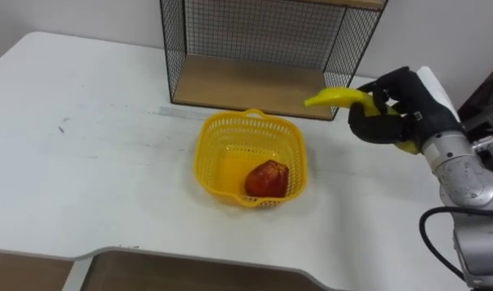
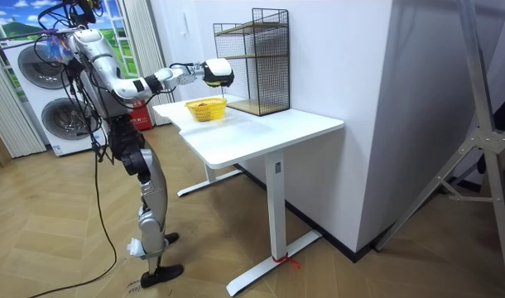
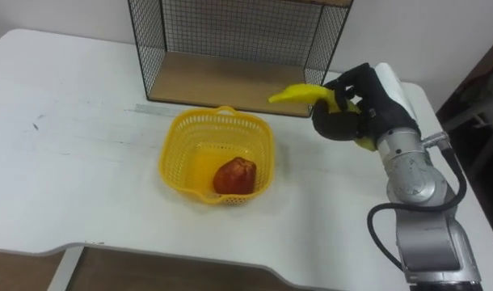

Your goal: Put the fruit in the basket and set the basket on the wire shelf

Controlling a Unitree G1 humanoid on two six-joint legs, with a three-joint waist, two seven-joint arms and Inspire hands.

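The right hand (image 1: 392,109) grips a banana (image 1: 335,98) just right of the yellow basket (image 1: 204,153), where a red fruit (image 1: 267,179) lies; released this far out, the banana could strike the rim and tumble onto the tabletop (image 1: 93,162)

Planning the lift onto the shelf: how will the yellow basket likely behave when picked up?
The yellow basket looks like thin openwork plastic, so it is probably light and slightly flexible. The red fruit sits off-centre against one wall, so the basket may tip that way.

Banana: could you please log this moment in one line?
right robot hand shut on banana | red fruit in basket | basket on table
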